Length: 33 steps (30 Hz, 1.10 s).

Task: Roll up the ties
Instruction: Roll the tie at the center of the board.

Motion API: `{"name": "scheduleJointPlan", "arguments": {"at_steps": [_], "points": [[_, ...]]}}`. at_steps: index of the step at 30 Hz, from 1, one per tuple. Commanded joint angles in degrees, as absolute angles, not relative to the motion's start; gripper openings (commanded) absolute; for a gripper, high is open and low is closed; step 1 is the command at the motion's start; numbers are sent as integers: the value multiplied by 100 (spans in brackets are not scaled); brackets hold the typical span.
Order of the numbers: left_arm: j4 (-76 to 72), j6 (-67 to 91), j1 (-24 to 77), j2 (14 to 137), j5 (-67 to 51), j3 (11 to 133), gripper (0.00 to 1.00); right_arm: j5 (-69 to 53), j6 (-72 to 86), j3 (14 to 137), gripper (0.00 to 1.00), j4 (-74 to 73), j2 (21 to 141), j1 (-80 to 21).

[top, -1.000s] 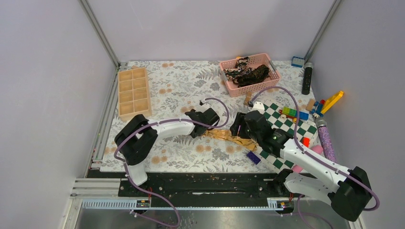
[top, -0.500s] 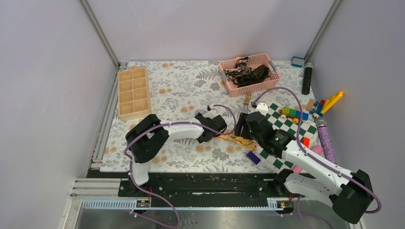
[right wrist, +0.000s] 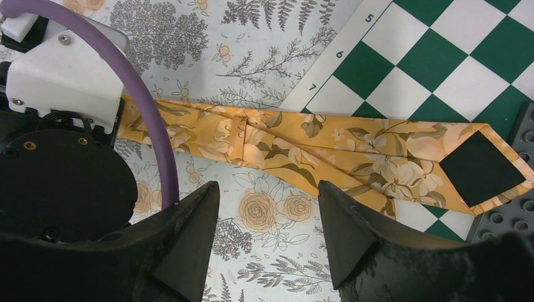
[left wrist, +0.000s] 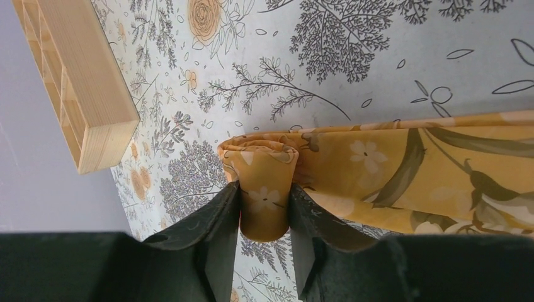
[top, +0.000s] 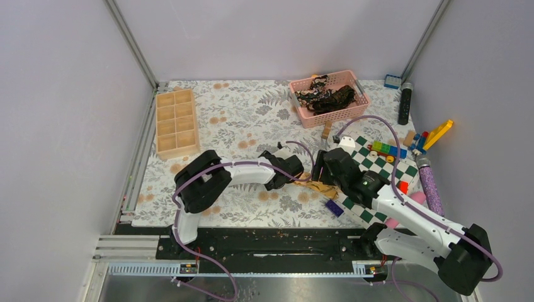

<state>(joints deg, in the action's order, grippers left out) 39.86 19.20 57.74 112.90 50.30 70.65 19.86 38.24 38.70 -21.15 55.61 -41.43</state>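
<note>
A golden-tan tie [right wrist: 302, 141] with a pale flower print lies flat on the floral mat, its wide tip [right wrist: 482, 167] resting on the checkered board. Its narrow end is wound into a small roll [left wrist: 264, 179]. My left gripper [left wrist: 264, 189] is shut on that roll, one finger on each side. In the top view the left gripper [top: 295, 170] sits just left of the right gripper [top: 322, 171]. My right gripper [right wrist: 267, 185] hovers open just beside the flat stretch of the tie, with only mat between its fingers. Dark ties [top: 327, 97] lie bunched in the pink basket.
The pink basket [top: 301, 108] stands at the back. A wooden compartment tray [top: 177, 123] lies at the left. The green-and-white checkered board [top: 378, 167] carries toy bricks [top: 387, 150]. A purple brick [top: 334, 208], a black cylinder [top: 405, 104] and a glittery tube [top: 431, 185] lie to the right.
My left gripper has travelled right along the golden tie towards the right gripper, and the flat stretch between them is shorter. The right arm has barely moved.
</note>
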Motion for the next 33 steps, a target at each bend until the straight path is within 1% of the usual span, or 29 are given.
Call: {"name": "scheduleJointPlan", "arguments": {"at_steps": [1, 7, 9, 19, 26, 33], "points": [[4043, 1985, 5827, 11418, 5091, 7296, 35, 1951, 3868, 3944, 66, -1951, 5622, -4115], [4044, 2004, 5845, 11422, 5069, 7318, 45, 1919, 3832, 3956, 67, -1900, 5660, -4119], [4046, 2012, 5858, 11409, 5058, 7329, 46, 1899, 3832, 3948, 67, -1877, 5677, -4117], [4047, 2022, 5888, 11302, 4705, 7497, 47, 1782, 3870, 3958, 67, -1797, 5811, -4115], [4041, 2042, 5889, 11249, 4106, 7581, 46, 1784, 3876, 3969, 68, -1776, 5853, -4115], [4042, 2057, 5880, 11261, 3786, 7632, 47, 1719, 3869, 3955, 68, -1707, 5899, -4121]]}}
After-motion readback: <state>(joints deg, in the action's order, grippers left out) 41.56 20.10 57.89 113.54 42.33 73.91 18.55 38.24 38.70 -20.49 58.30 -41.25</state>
